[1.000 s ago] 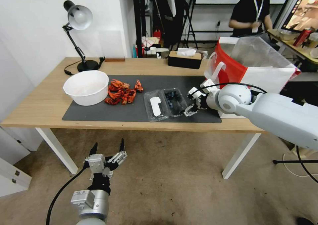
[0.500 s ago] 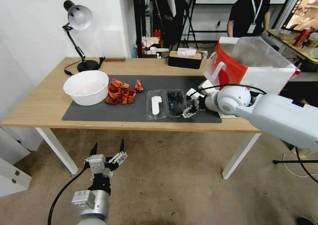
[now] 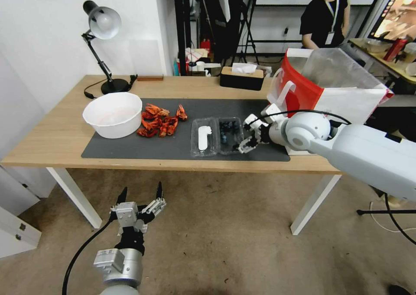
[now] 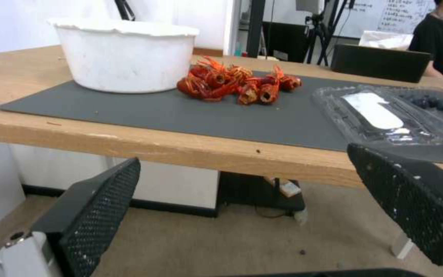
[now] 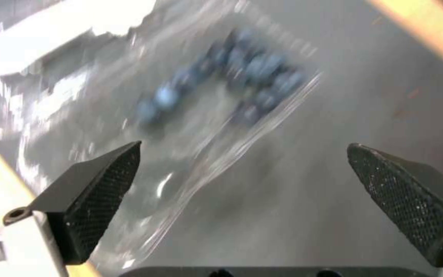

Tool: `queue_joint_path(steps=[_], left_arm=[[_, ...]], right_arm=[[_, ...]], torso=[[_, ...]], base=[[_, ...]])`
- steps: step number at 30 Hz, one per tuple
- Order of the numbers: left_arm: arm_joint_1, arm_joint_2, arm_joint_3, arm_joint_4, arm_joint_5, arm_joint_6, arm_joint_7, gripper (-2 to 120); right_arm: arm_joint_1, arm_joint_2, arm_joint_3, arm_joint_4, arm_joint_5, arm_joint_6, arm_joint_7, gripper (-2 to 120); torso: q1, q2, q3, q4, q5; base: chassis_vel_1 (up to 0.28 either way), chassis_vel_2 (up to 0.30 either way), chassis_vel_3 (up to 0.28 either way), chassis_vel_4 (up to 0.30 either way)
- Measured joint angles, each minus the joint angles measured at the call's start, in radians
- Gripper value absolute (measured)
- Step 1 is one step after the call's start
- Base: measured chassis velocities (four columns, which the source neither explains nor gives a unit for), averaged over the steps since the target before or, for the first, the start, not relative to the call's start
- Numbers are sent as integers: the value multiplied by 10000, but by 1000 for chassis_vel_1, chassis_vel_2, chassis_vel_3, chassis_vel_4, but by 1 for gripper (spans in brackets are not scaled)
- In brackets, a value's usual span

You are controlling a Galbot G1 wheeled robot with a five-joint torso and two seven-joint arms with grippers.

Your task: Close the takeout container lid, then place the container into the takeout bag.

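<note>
Reaching low over the grey mat (image 3: 182, 145), your right gripper (image 3: 245, 135) sat spread wide beside the takeout container (image 3: 229, 134), its lid (image 3: 203, 138) flat open.

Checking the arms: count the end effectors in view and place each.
2. Left end effector is held open in front of the table's front edge; right end effector hovers open beside the container.

Both end effectors (image 3: 139, 198) (image 3: 248, 134) wide open

Head camera looks down and forward over the whole worktop (image 3: 65, 134), left wrist peers level from in front of its edge, right wrist hangs close above, all sharing the takeout container (image 3: 216, 135).
</note>
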Motion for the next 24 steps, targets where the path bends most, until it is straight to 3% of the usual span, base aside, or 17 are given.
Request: queue_joint_path(steps=[1,2,3,6,7,10,11,13,14,16,17,18,22,24], left_arm=[[0,0,0,0,-1,3,0,100],[-1,1,0,-7,-7,4,2,100],[-1,1,0,-7,-7,4,2,100],[6,0,-6,-35,-33,0,4,100],[6,0,-6,-35,-33,0,4,100],[25,35,-12,-45,-48,-23,20,100],[25,35,-12,-45,-48,-23,20,100],[31,43,-10,-48,-73,-30,43,100],[31,43,-10,-48,-73,-30,43,100],[44,41,-26,-65,-97,-52,53,100],[84,17,-50,-93,-96,-86,58,100],[84,17,-50,-93,-96,-86,58,100],[129,-49,-28,-143,-63,-121,70,100],[130,-51,-5,-143,-56,-121,74,100]], right_arm=[[-149,-12,247,11,0,0,4,100],[-765,-39,1191,137,60,6,79,100],[-765,-39,1191,137,60,6,79,100],[-2692,-89,3626,860,358,362,546,100],[-2692,-89,3626,860,358,362,546,100],[-5430,-185,5839,1874,91,1468,740,100],[-5430,-185,5839,1874,91,1468,740,100],[-7346,-254,7071,2573,-602,2864,808,100],[-7346,-254,7071,2573,-602,2864,808,100],[-8984,-139,7788,2928,-1522,4270,738,100],[-9718,55,8228,3061,-2037,4884,717,100],[-9718,55,8228,3061,-2037,4884,717,100],[-12121,901,9625,3482,-3891,6689,567,100],[-12711,1175,9913,3540,-4364,7123,534,100]], torso=[[0,0,-1,1,0],[0,0,0,1,3],[0,0,0,1,3],[2,0,-1,1,2],[2,0,-1,1,2],[1,-1,0,-6,14],[1,-1,0,-6,14],[0,2,-3,-3,-7],[0,2,-3,-3,-7],[0,1,-1,-5,12],[0,2,-2,-4,1],[0,2,-2,-4,1],[0,2,-2,-2,-2],[0,1,-1,-1,2]], base=[[0,0,0,0],[0,0,0,0],[0,0,0,0],[0,0,0,0],[0,0,0,0],[0,0,0,0],[0,0,0,0],[0,0,0,0],[0,0,0,0],[0,0,0,0],[0,0,0,0],[0,0,0,0],[0,0,0,0],[0,0,0,0]])
